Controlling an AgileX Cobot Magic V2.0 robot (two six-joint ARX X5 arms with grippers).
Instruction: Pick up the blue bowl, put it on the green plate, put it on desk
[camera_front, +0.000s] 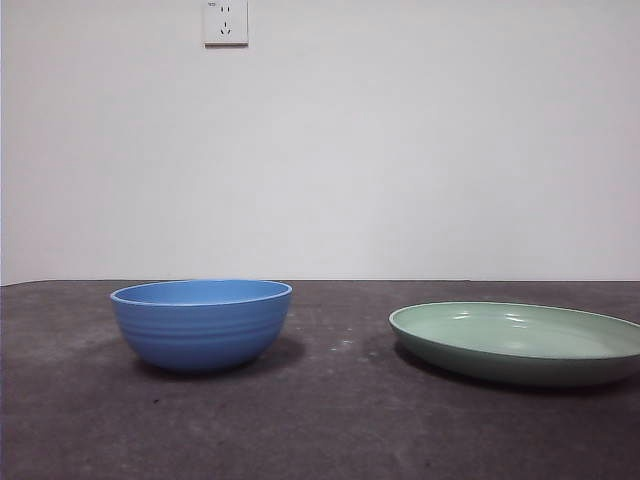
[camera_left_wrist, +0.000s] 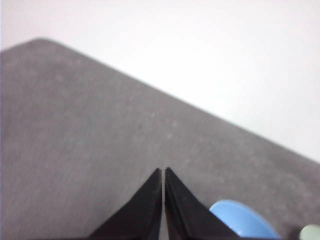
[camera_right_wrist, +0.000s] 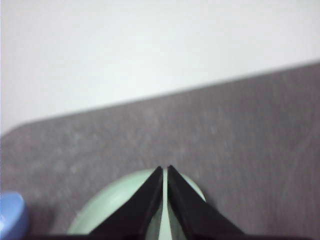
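Above the desk, left gripper (camera_left_wrist: 163, 171): two black jaws pressed together to a thin seam, holding nothing, hanging over bare flat dark grey-brown mottled desk (camera_left_wrist: 90, 130). Ahead of the tips, open desk running to a straight far edge against a white wall (camera_left_wrist: 210, 45), with one rounded corner showing. Just beside one jaw, low and off to the side, a slice of the round, deep, medium-blue glossy bowl (camera_left_wrist: 240, 217), not touched. Over the wide, shallow, pale sage-green glossy plate (camera_right_wrist: 107, 210), right gripper (camera_right_wrist: 165, 168): jaws likewise closed tip to tip with only a sliver between, empty, raised above the plate. Beyond those tips, clear grey surface up to the table's far edge and the pale wall; at the frame's corner, a blurred bit of the blue bowl. From the front view, neither arm showing; blue bowl (camera_front: 202, 322) upright on the desk (camera_front: 330, 430) toward the left, green plate (camera_front: 520, 342) flat on the desk toward the right, well apart, a bare stretch of surface between them. Behind, white wall (camera_front: 400, 150) with a white power socket (camera_front: 226, 22) high up.
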